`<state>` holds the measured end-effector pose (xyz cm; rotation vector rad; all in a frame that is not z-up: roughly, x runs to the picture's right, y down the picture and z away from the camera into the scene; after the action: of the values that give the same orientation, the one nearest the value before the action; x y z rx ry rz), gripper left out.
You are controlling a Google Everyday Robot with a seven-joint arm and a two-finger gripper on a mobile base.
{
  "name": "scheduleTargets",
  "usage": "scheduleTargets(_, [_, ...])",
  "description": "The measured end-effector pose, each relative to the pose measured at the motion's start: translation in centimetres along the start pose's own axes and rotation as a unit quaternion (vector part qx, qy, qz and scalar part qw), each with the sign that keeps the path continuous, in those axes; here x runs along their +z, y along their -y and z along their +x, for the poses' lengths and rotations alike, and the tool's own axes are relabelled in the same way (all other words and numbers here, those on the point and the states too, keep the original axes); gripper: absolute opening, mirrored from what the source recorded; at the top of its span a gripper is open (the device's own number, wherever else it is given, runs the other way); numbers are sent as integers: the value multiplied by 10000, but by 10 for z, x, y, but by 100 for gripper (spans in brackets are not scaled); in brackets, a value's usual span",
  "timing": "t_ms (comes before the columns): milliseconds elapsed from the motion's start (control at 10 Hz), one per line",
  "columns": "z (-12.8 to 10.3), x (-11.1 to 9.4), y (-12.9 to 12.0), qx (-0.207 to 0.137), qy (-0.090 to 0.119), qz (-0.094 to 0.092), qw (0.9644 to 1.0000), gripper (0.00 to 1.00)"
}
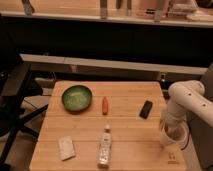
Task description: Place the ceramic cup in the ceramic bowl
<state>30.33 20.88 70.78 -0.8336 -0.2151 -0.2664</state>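
Fingers of gripper (171, 134) reached down at small round cream ceramic cup (173, 136); whether they clamped it, cannot tell. Cup sat far right of wide glossy green ceramic bowl (77, 97), well apart. Bowl held nothing; carry, placement remained.

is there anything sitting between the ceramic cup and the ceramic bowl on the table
Yes. The ceramic cup is at the table's right edge, with the end effector at it; the ceramic bowl sits far left. Between them lie a small black object and an orange carrot-like item. Carried above table level, the cup would likely pass over both.
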Motion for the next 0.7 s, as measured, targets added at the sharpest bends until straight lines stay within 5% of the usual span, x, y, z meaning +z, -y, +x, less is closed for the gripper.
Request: scheduleTargets(700, [-14, -25, 22, -137, -139, -40, 9998, 0])
